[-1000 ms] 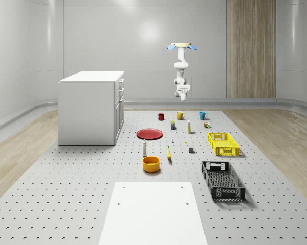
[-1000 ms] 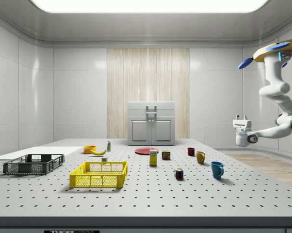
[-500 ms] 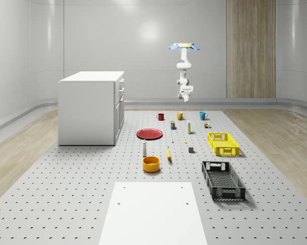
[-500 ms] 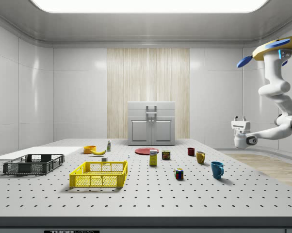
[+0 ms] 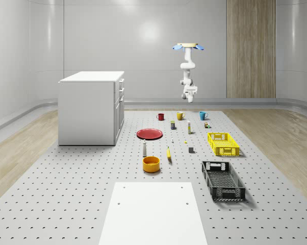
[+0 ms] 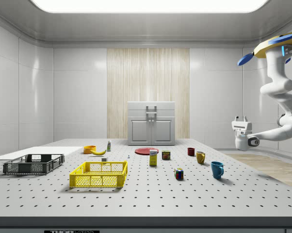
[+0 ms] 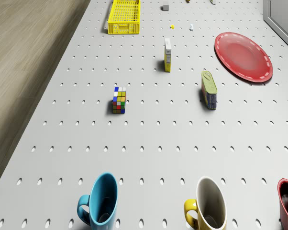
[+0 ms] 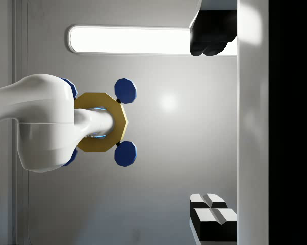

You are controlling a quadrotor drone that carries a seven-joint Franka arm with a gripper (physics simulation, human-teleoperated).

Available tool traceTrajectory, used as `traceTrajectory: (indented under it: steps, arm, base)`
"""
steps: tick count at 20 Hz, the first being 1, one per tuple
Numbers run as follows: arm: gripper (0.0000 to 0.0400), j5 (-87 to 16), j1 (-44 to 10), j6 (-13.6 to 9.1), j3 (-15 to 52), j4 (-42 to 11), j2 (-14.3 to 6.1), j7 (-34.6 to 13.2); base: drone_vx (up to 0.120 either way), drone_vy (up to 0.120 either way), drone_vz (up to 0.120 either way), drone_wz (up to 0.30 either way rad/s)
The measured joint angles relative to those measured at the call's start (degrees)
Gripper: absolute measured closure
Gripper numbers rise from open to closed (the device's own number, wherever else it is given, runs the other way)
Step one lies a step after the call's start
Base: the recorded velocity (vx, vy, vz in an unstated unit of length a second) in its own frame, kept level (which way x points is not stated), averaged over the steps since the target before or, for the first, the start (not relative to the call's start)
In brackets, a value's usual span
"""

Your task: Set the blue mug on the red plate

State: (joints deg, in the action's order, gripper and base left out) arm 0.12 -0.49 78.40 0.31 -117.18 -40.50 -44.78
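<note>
High above the far edge of the table, my gripper (image 6: 241, 120) points upward, jaws set wide apart and holding nothing. I have the drone (image 5: 189, 47) hovering beyond the row of mugs. The blue mug (image 6: 217, 169) stands upright at that row's end, well apart from the red plate (image 5: 150, 133). My worry: reaching down from here, the arm could clip the yellow mug (image 7: 209, 206) beside it.

Drone (image 6: 278, 44) hovering high, arm (image 6: 282, 97) bent downward, hand (image 6: 241, 118) pointing up, fingers (image 8: 213, 214) parted, holding nothing
</note>
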Motion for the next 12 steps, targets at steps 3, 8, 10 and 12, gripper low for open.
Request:
traceTrajectory:
  steps: [3, 8, 10, 12]
  arm:
    - [0.0000, -0.04, -0.02, 0.12, 0.04, -0.08, -0.09, 0.00]
    - [0.0000, -0.17, -0.07, 0.34, 0.15, -0.22, -0.23, -0.01]
    - [0.0000, -0.27, -0.10, 0.42, 0.22, -0.28, -0.29, -0.02]
    - [0.0000, -0.40, -0.13, 0.51, 0.32, -0.34, -0.35, -0.03]
  base:
    - [0.000, 0.120, 0.000, 0.000]
    - [0.000, 0.120, 0.000, 0.000]
    - [0.000, 0.120, 0.000, 0.000]
    - [0.000, 0.120, 0.000, 0.000]
